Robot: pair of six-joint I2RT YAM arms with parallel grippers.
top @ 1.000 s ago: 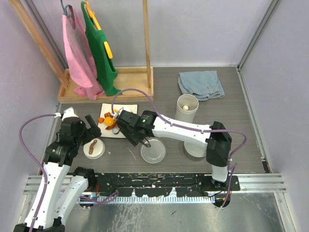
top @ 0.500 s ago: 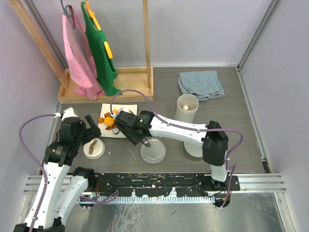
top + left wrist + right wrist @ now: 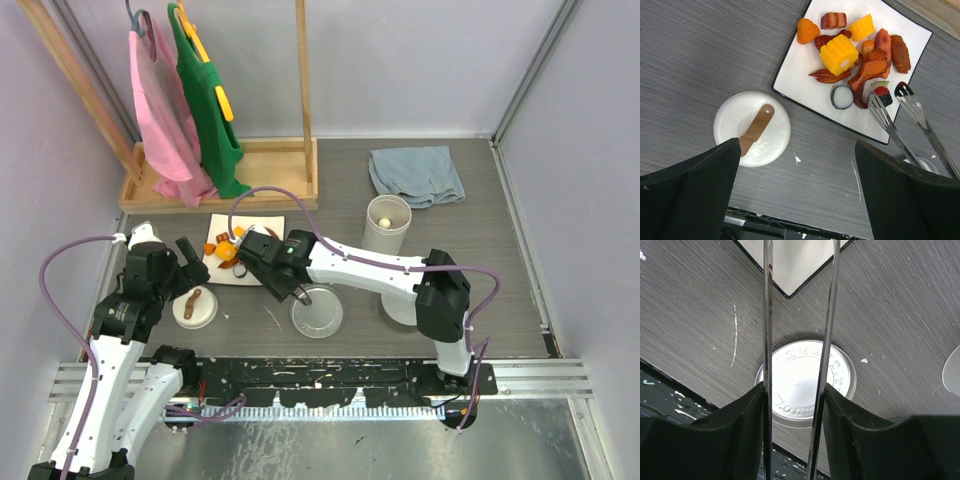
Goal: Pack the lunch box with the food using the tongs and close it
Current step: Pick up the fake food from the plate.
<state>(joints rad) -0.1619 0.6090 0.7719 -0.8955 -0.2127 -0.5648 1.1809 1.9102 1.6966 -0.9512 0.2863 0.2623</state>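
Note:
My right gripper [image 3: 792,395] [image 3: 283,283] is shut on the tongs [image 3: 768,315], one finger pressing each thin arm from outside. A round steel piece of the lunch box [image 3: 807,385] [image 3: 318,315] with embossed letters lies under it. The tongs [image 3: 900,117] reach the white square plate [image 3: 800,65], their tips apart beside a red, black and white piece [image 3: 883,94] of the food [image 3: 840,52]. The white tub [image 3: 387,226] stands at mid-right. My left gripper [image 3: 797,200] [image 3: 185,262] hangs open above the table beside the white lid [image 3: 752,129] with the brown handle.
A wooden rack [image 3: 230,165] with pink and green garments stands at the back left. A blue cloth [image 3: 415,175] lies at the back right. Another steel round [image 3: 952,371] shows at the right wrist view's edge. The black front rail [image 3: 320,375] borders the table.
My right gripper has closed slightly with the tongs in its grip. The left arm and the lid have not moved.

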